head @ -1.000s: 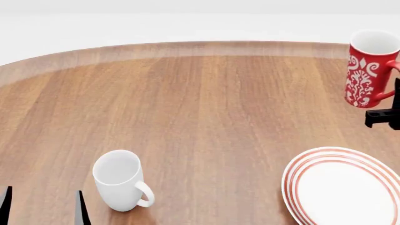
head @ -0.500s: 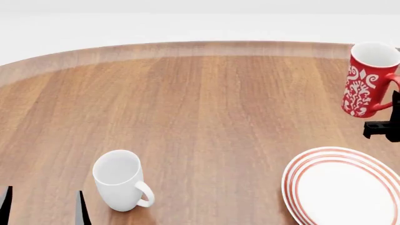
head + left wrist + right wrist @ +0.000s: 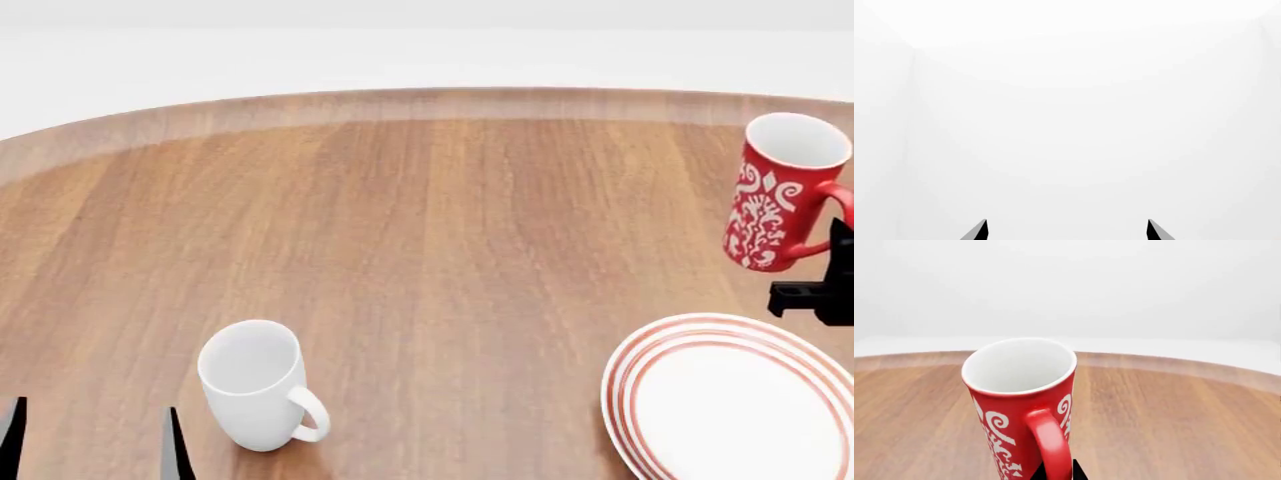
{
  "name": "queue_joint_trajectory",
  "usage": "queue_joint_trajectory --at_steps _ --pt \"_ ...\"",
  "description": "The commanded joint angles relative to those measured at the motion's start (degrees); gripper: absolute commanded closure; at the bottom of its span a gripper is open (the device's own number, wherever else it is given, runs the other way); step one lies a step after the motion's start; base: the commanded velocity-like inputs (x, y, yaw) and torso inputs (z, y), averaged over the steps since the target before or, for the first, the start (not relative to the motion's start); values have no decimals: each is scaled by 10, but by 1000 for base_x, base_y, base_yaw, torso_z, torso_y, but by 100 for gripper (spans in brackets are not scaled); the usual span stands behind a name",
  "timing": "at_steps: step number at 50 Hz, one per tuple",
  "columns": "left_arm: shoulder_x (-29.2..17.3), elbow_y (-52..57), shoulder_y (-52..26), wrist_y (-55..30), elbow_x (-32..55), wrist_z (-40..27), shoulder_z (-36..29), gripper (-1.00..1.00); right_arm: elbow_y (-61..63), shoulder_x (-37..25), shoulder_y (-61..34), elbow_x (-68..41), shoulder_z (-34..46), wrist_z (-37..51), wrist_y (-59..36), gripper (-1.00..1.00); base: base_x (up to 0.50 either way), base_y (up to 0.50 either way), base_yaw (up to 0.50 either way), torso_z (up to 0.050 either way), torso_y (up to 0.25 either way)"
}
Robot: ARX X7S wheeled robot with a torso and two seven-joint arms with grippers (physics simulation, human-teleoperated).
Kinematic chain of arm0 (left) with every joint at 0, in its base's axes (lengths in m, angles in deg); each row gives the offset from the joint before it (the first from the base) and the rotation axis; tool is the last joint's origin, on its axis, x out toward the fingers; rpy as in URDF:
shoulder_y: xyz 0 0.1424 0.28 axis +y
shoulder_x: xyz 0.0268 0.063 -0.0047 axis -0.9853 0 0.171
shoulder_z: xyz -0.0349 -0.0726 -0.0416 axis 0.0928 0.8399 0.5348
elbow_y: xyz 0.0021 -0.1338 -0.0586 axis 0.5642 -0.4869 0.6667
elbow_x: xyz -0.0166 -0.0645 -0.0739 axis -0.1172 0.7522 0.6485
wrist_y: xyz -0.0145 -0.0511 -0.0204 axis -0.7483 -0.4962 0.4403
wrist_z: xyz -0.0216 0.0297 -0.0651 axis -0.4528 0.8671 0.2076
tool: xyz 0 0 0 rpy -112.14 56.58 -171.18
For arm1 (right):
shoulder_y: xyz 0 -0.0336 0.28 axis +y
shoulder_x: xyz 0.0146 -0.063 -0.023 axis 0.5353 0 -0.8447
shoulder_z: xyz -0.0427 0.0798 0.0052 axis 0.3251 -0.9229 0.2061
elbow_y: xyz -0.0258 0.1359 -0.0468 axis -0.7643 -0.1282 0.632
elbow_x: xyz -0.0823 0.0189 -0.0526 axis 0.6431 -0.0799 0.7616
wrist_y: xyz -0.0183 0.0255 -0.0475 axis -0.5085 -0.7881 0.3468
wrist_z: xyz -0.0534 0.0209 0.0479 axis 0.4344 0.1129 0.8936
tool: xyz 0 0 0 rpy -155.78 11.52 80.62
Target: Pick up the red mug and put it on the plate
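Right pincer [image 3: 830, 285] at the far right edge, clenched on the handle of the red mug [image 3: 777, 195], which hangs tilted above the desk [image 3: 441, 230], just beyond the plate [image 3: 731, 400]. Left pincer [image 3: 94, 440], near left, spread wide, grasping nothing, beside the white mug [image 3: 256, 385].

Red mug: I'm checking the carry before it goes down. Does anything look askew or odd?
The red mug hangs tilted above the table, held at its handle by the right gripper, not yet over the plate. The white mug stands upright; nothing spilled or damaged.
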Motion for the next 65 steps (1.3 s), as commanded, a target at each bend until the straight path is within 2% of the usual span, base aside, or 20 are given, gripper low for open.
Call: queue_joint_trajectory --at_steps 1,8,12,17,25,40,44,52,65 --pt "0 0 0 1 0 -2 -1 -100 28 -8 5 -5 -12 15 -5 100 0 0 0 0 0" --pt "-1 -1 -1 1 0 -2 -2 -100 27 -8 4 -5 -11 13 -5 100 0 0 0 0 0" --pt "-1 -1 -1 1 0 -3 -2 -100 -18 8 -9 8 -7 -4 14 100 0 0 0 0 0" --pt "-1 0 -1 0 -2 -4 -2 -100 -152 45 -57 37 -1 -48 58 100 0 0 0 0 0" --pt "-1 0 -1 -1 -3 -7 -2 -100 -246 74 -57 54 1 -91 121 100 0 0 0 0 0" --pt "-2 1 -1 -3 -2 -7 -4 -100 -325 111 -72 86 18 -125 181 100 0 0 0 0 1" --pt "-3 2 -1 -3 -2 -8 -4 -100 -304 107 -58 83 14 -127 193 100 0 0 0 0 0" --pt "-3 2 -1 -4 -1 -8 -5 -100 -397 133 -81 101 14 -159 257 100 0 0 0 0 0" --pt "-4 2 -1 -4 -2 -10 -6 -100 -400 142 -57 169 -58 -155 256 100 0 0 0 0 1"
